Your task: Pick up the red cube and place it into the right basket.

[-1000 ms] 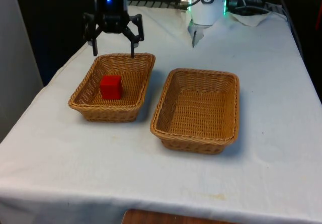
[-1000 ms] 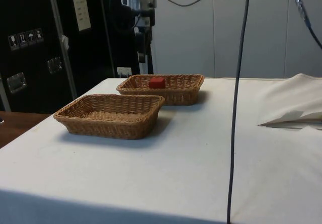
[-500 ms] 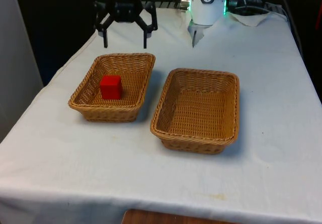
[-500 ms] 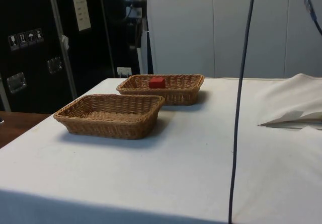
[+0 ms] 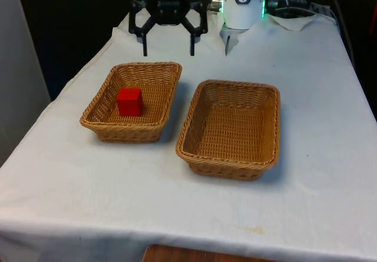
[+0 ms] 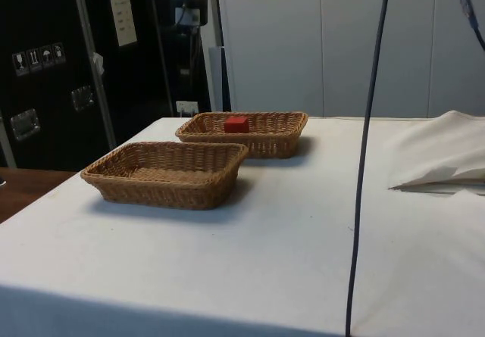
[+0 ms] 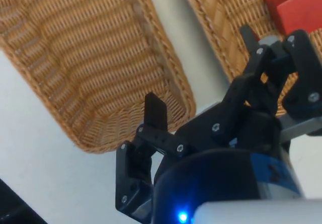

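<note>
The red cube (image 5: 129,102) lies inside the wicker basket (image 5: 123,133) on the front view's left. To the front view's right of it stands a second wicker basket (image 5: 227,168) with nothing in it. My gripper (image 5: 168,51) hangs open and holds nothing. It is high above the two baskets, roughly in line with the gap between them. In the wrist view the gripper (image 7: 201,68) has its fingers (image 7: 156,113) spread wide, with the cube (image 7: 297,10) off to one side and the bare basket (image 7: 90,58) below. From the side the cube (image 6: 236,124) sits in the farther basket (image 6: 265,144).
The robot's white base (image 5: 241,9) stands behind the baskets, with crumpled cloth (image 5: 294,15) beside it. A dark cable (image 6: 364,163) hangs down in the side view, beside a raised fold of cloth (image 6: 447,155). A brown wooden edge (image 5: 194,255) pokes out at the table's near side.
The open gripper has moved from over the left basket towards the front view's right, up and somewhat nearer the front. The cube has stayed put.
</note>
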